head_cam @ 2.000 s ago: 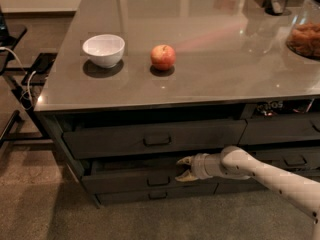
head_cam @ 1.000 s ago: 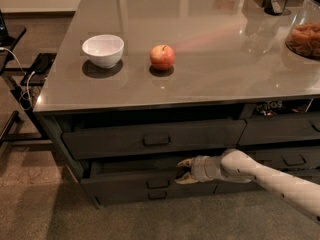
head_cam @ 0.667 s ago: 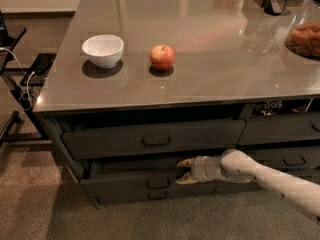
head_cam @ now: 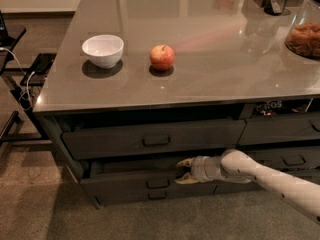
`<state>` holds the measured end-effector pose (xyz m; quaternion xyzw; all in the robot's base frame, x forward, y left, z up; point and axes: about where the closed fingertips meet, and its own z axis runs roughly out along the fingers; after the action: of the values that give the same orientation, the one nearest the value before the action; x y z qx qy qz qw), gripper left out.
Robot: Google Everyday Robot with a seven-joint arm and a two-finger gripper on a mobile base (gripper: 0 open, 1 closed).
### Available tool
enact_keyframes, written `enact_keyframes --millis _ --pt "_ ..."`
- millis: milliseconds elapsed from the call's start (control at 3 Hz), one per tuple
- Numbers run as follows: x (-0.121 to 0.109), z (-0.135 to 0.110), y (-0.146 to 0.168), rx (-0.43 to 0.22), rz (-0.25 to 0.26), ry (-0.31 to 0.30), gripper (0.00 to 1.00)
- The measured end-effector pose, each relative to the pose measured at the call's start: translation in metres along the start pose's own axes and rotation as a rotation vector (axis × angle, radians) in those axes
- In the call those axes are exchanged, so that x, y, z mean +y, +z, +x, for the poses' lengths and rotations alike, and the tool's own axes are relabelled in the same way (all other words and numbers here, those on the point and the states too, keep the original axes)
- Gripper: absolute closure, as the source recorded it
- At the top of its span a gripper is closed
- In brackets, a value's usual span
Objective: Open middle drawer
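Middle drawer [head_cam: 120,186]: out small way, dark gap above front. My jaws: apart, at front's top edge, right of handle [head_cam: 158,183]. Outstanding: most of pull, I judge.

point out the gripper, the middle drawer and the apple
gripper [head_cam: 180,172], camera view, its tip, at the drawer front
middle drawer [head_cam: 120,183], camera view, its front panel
apple [head_cam: 162,57], camera view, its centre

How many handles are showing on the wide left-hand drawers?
3: top handle on the top drawer; middle handle on the middle drawer, lower left of the tool; bottom handle beneath it. None looks hidden.
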<state>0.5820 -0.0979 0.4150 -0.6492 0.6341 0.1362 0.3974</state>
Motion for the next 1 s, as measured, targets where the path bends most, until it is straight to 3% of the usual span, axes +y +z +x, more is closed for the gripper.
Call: enact_keyframes --millis 333,1000 --pt "0.0115 0.0128 -0.0061 -0.028 -0.013 -0.013 0.29" --pt "0.0176 0.0065 -0.0129 -0.076 -0.015 -0.002 0.75"
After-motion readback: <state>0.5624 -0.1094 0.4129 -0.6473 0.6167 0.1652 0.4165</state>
